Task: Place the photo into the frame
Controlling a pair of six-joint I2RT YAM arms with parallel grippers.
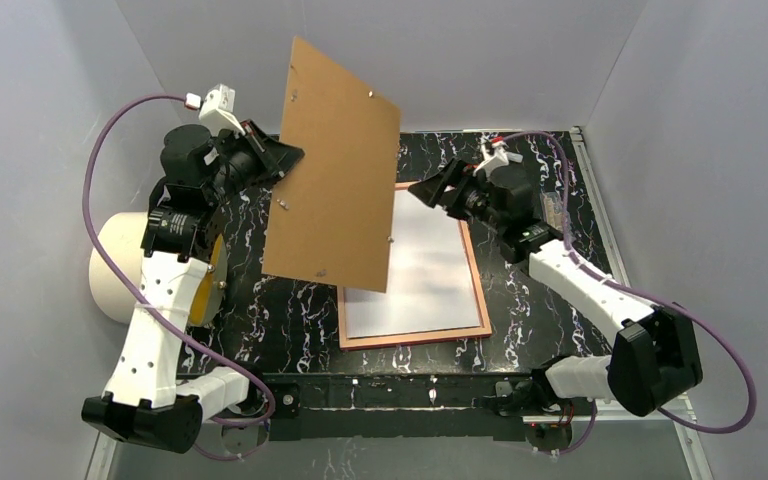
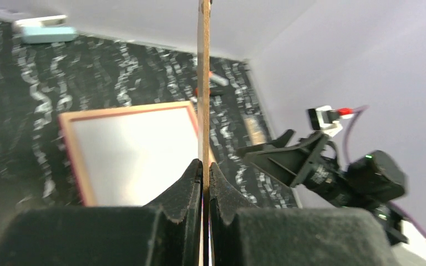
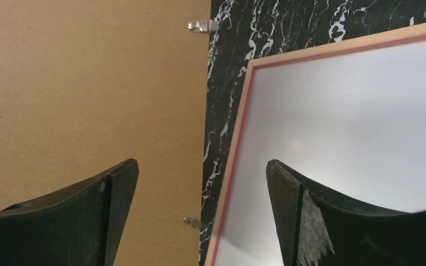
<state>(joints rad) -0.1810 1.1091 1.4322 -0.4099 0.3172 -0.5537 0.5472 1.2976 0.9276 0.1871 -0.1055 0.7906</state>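
Top external view: the left pincer (image 1: 285, 160) pinches the brown backing board (image 1: 335, 170), holding it tilted above the surface (image 1: 290, 320). The photo (image 1: 420, 270) lies white back up inside the frame (image 1: 412, 337). The right pincer (image 1: 428, 185), jaws wide and empty, should move clear so the board can come down squarely.

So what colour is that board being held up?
Plain brown board; best seen in the top view.
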